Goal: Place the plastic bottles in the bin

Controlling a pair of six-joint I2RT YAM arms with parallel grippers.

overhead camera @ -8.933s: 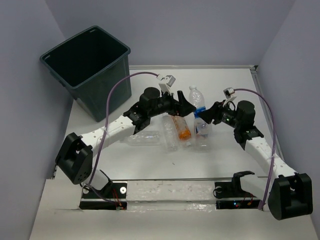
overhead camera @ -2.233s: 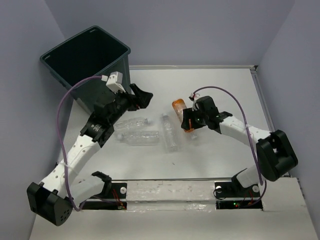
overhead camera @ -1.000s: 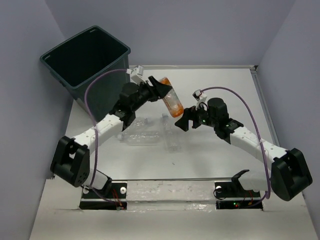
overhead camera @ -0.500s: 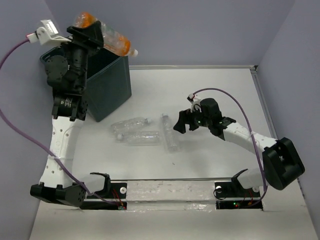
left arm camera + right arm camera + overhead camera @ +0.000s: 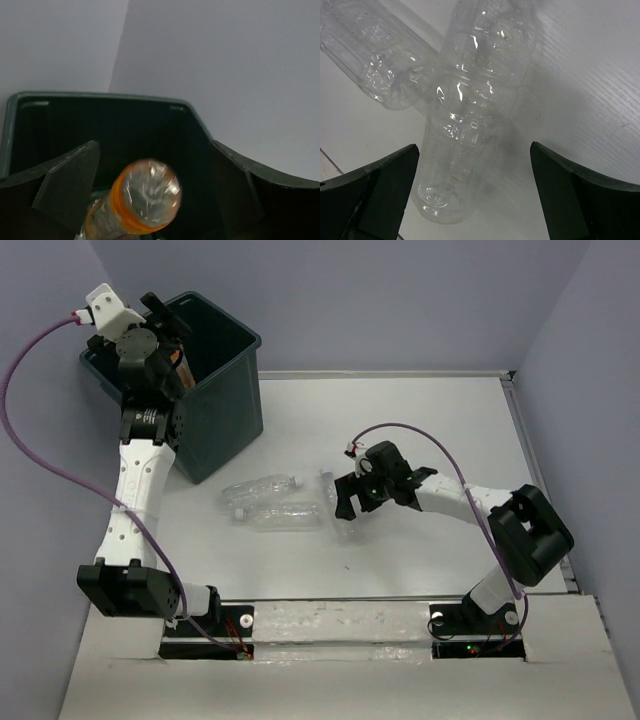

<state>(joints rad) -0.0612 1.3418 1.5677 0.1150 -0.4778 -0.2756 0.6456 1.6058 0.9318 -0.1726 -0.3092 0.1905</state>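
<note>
The dark teal bin (image 5: 215, 380) stands at the back left. My left gripper (image 5: 172, 332) hangs over its mouth, open. In the left wrist view the orange bottle (image 5: 142, 200) is loose between the wide fingers (image 5: 65, 185), touching neither, base up, above the bin's dark inside (image 5: 100, 130). Three clear plastic bottles lie on the table: two (image 5: 262, 486) (image 5: 283, 516) left of centre and one (image 5: 345, 530) under my right gripper (image 5: 343, 497). That gripper is open, its jaws straddling the clear bottle (image 5: 470, 115) without touching it.
A second clear bottle (image 5: 370, 55) lies crosswise against the middle of the one under the right gripper. The table's raised rim (image 5: 515, 410) runs along the right side. Purple cables loop above both arms.
The left gripper has opened and let go of the orange bottle, and has dropped lower over the bin. The right gripper has shifted left and down over the clear bottle.
</note>
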